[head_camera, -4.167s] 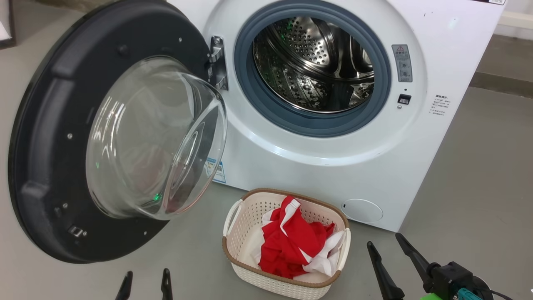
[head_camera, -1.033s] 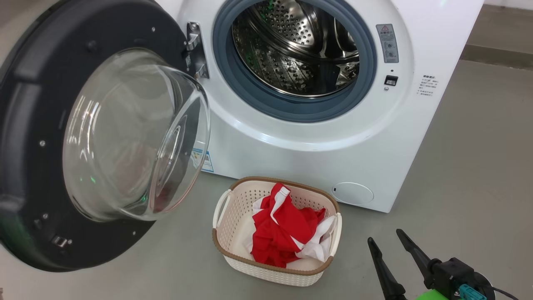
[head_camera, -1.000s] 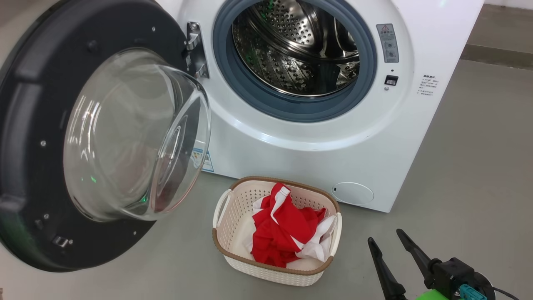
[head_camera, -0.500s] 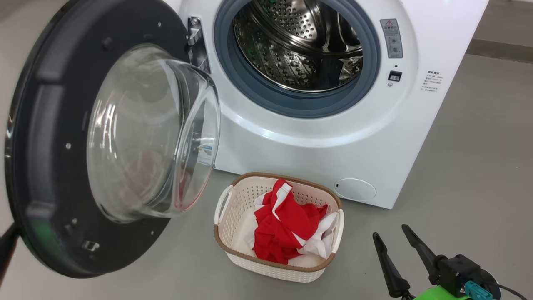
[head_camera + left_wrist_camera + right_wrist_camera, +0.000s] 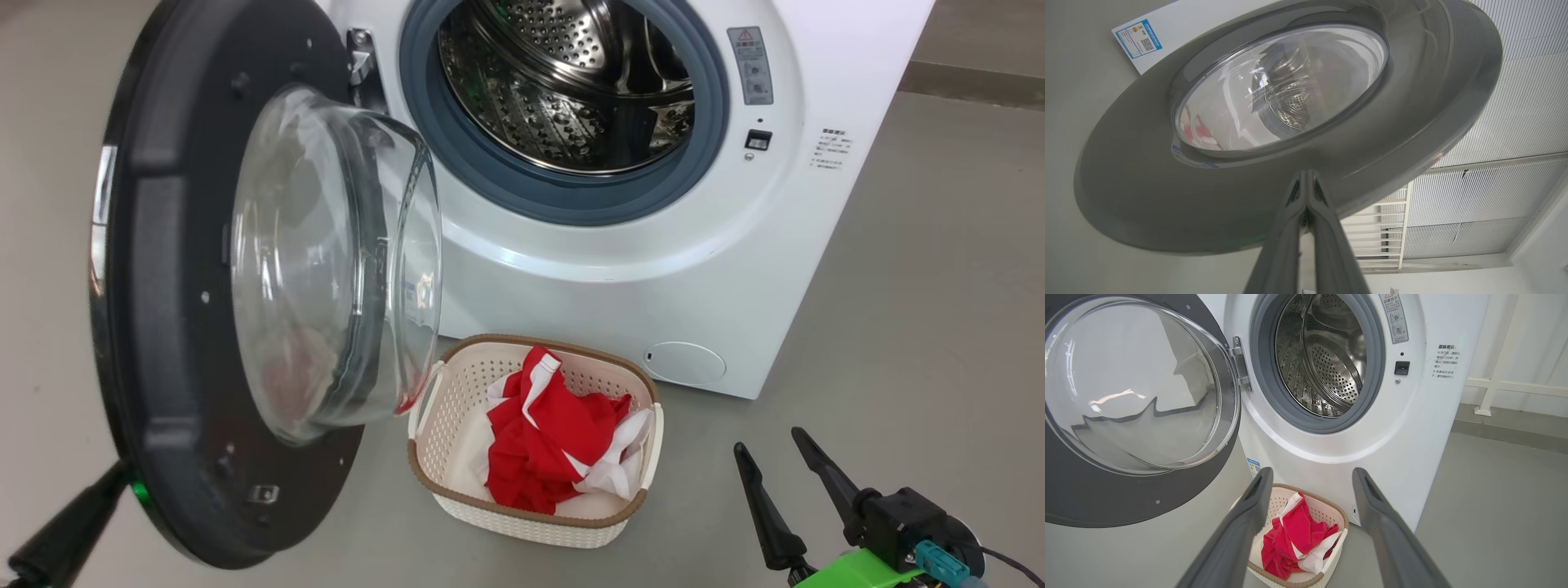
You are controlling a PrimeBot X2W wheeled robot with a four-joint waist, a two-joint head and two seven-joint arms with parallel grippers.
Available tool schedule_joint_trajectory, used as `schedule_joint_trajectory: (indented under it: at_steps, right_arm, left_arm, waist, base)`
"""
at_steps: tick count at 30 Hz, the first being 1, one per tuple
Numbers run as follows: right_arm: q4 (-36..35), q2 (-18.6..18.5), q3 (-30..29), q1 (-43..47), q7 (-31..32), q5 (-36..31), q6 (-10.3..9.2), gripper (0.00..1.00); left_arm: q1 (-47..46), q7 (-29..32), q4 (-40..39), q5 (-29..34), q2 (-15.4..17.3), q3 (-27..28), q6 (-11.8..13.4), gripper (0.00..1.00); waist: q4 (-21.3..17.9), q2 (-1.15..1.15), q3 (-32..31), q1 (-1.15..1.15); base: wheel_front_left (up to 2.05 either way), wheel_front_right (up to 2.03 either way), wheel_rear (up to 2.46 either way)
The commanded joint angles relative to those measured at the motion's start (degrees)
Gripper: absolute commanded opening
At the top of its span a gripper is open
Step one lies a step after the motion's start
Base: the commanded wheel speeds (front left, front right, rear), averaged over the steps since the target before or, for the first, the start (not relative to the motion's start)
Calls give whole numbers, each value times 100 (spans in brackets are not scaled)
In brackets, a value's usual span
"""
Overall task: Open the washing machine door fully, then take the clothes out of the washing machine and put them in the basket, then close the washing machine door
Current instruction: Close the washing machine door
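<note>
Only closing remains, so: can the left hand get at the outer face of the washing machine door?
Likely yes. The left hand, fingers shut, points at the outer rim of the washing machine door from behind, with nothing between them; whether it touches I cannot tell.

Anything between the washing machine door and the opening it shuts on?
Nothing visible; the gasket is bare. The basket holding the clothes sits on the floor near the glass of the washing machine door; clearance unclear.

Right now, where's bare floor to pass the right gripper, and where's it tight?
Bare floor lies between the basket and the right gripper, and right of the washing machine. Tight: the washing machine door stands close beside the basket's left handle.
</note>
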Motion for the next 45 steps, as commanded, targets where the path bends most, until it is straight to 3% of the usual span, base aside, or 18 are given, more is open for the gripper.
schedule_joint_trajectory:
  at_steps: [1, 15, 30, 45]
  right_arm:
    - [-162, -48, 101, -267, -53, -82, 35, 100]
    - [-141, -48, 85, -437, -108, -74, 35, 100]
    - [-35, -48, 101, -550, -217, 5, 35, 100]
    - [79, -48, 94, -548, -292, 59, 35, 100]
  left_arm:
    - [-112, 113, -220, -64, 139, 145, 21, 0]
    - [230, 551, -1362, -199, -150, -266, 161, 0]
    - [125, 578, -1876, -85, -349, -567, 252, 0]
    - [417, 272, -2294, -209, -620, -164, 71, 0]
  waist:
    - [-30, 0, 9, 0]
    - [-601, 0, 176, 0]
    - [-1437, 0, 375, 0]
    - [-1442, 0, 386, 0]
  base:
    - [0, 0, 0]
    - [0, 0, 0]
    - [0, 0, 0]
    - [0, 0, 0]
